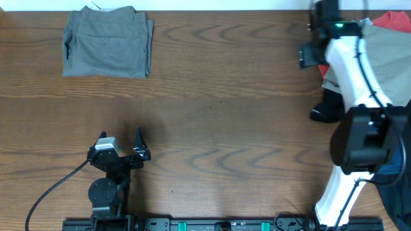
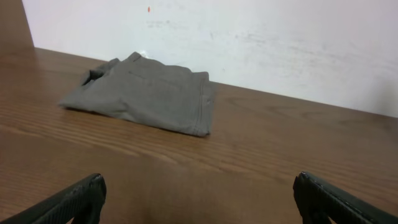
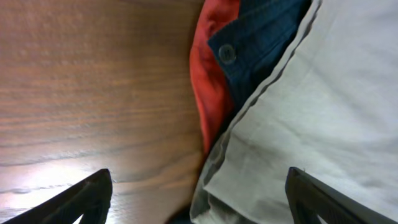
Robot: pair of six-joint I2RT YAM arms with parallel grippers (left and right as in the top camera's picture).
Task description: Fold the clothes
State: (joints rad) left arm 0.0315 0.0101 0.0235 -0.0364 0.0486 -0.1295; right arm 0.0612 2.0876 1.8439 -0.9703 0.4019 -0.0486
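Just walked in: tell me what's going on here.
Two arms are on a folding job. Grey-olive trousers lie folded at the far left corner. The left tool is open and empty nearer the front. The right tool hangs open over the unfolded pile at the right: pale khaki trousers, a red garment, a navy garment.

The right arm point(image 1: 350, 64) hides much of the khaki trousers point(image 1: 393, 61), cut off at the edge.

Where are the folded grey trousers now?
In the overhead view, the grey trousers lie near the table's top left corner, beyond the left gripper.
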